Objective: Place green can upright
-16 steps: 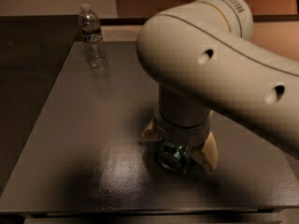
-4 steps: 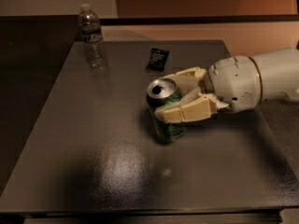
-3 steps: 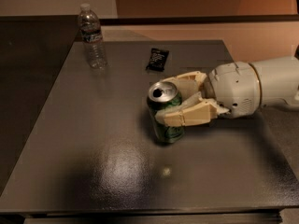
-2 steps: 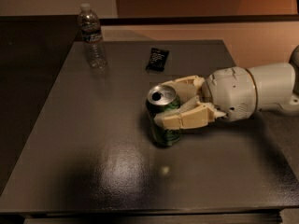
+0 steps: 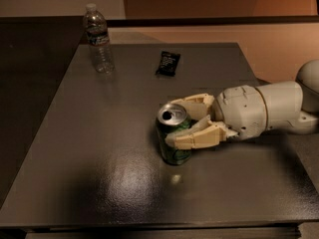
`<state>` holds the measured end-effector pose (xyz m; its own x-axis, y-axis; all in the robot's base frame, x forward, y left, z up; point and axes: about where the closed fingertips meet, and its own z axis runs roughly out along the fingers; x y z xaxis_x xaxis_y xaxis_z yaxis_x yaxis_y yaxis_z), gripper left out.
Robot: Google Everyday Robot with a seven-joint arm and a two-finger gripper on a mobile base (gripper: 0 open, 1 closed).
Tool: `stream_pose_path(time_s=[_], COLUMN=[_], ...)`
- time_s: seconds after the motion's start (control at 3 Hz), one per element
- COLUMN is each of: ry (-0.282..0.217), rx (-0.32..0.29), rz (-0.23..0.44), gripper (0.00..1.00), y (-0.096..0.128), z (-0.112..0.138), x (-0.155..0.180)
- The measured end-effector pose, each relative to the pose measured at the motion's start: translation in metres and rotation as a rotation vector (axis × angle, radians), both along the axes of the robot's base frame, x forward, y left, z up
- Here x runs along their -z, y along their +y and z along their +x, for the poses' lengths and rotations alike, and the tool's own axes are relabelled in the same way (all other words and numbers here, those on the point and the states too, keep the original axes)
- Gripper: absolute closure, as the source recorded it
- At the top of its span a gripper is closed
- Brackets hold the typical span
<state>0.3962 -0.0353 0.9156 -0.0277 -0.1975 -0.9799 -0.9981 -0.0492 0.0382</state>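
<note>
The green can (image 5: 175,152) is held upright just above the dark table (image 5: 99,148), a little right of its middle, with its silver pull-tab top facing up. My gripper (image 5: 170,123) reaches in from the right at can height. One cream finger (image 5: 192,105) lies behind the can's top and the other (image 5: 197,137) crosses its front. The fingers are closed on the can's upper half. The can's base is just above the table.
A clear plastic water bottle (image 5: 98,40) stands at the table's back left. A small black packet (image 5: 168,63) lies at the back middle. The table's right edge runs just behind my white arm (image 5: 264,108). A tan wall lies beyond.
The can and my gripper have come down a little toward the table's front. The can has stayed upright in the fingers, and its base is now just above the table.
</note>
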Motion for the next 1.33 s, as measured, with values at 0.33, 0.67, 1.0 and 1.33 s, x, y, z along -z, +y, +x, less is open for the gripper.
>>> stream_pose_path(time_s=[0.33, 0.67, 1.0, 1.33], ry=[0.008, -0.011, -0.013, -0.015], rx=[-0.014, -0.031, -0.034, -0.038], rz=[0.049, 0.093, 0.089, 0.088], gripper=[0.83, 0.59, 0.36, 0.12], y=[-0.0028, -0.0048, -0.0027, -0.0007], z=[-0.0011, -0.0035, -0.004, -0.0047], x=[0.0065, 0.01, 0.009, 0.008])
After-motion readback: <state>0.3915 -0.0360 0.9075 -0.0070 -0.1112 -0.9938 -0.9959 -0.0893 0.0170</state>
